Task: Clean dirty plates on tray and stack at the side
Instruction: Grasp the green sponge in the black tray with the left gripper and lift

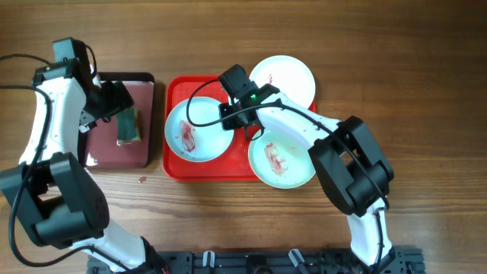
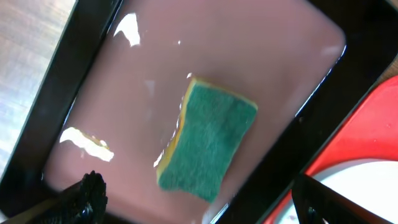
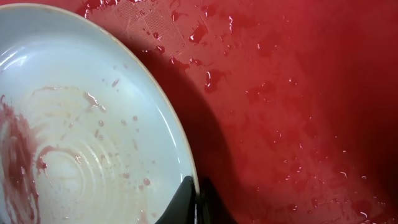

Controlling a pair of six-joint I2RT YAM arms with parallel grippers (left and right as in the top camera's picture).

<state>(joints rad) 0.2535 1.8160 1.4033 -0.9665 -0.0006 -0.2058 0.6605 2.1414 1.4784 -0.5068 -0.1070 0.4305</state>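
Observation:
The red tray (image 1: 176, 166) holds a pale blue plate (image 1: 194, 133) with red smears on its left side. My right gripper (image 1: 227, 122) is shut on that plate's right rim; the right wrist view shows the fingers (image 3: 196, 200) pinching the rim of the plate (image 3: 81, 124) over the wet tray floor (image 3: 298, 93). A second pale blue plate (image 1: 281, 160) lies over the tray's front right corner. A white plate (image 1: 285, 78) lies over its back right corner. My left gripper (image 1: 114, 105) is open above a green and yellow sponge (image 2: 208, 140).
The sponge (image 1: 128, 126) lies on a black-rimmed maroon tray (image 1: 106, 148) left of the red tray, whose wet floor shows in the left wrist view (image 2: 137, 87). A small red spot (image 1: 141, 180) marks the wooden table in front of it.

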